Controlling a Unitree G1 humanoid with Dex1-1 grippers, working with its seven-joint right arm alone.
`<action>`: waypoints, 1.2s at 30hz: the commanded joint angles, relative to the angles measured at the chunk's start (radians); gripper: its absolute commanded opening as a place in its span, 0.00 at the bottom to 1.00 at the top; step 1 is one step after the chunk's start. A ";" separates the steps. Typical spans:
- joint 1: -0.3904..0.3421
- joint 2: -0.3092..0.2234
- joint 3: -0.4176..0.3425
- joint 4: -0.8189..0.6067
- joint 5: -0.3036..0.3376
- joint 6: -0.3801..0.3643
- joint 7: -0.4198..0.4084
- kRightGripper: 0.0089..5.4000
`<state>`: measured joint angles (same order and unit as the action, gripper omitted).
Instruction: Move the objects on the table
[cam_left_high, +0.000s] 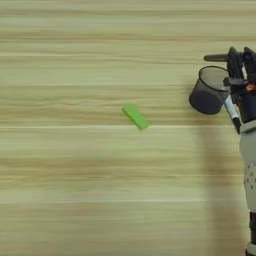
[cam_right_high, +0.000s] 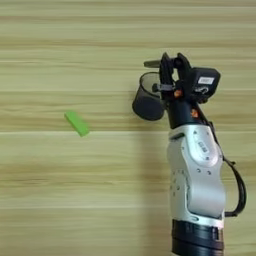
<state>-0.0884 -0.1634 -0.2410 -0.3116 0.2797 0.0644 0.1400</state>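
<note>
The table (cam_right_high: 60, 200) of light striped wood fills the view; the silver right arm (cam_right_high: 197, 175) rises from the bottom edge to the mesh pen cup (cam_right_high: 148, 102) at centre-right. The gripper (cam_right_high: 172, 75) sits at the cup's right rim — finger state cannot be determined. A white-barrelled marker (cam_left_high: 231, 107) lies just beside the cup, a slim black marker (cam_left_high: 216, 58) is held in the gripper, and a small green block (cam_right_high: 77, 123) well apart to the left.

A small bright green flat oblong block (cam_left_high: 135, 116) is seen lying flat on the wood, its long axis set diagonally from upper left to lower right. It is placed alone, well apart from anything else in view.
</note>
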 joint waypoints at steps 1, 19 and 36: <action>-0.037 0.000 0.055 -0.028 -0.021 -0.010 0.014 0.22; -0.044 0.040 0.145 0.196 -0.074 -0.060 0.057 0.22; -0.003 0.064 0.178 0.350 -0.109 -0.107 0.073 0.22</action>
<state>-0.0714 -0.0978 -0.0668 0.0539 0.1772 -0.0341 0.2091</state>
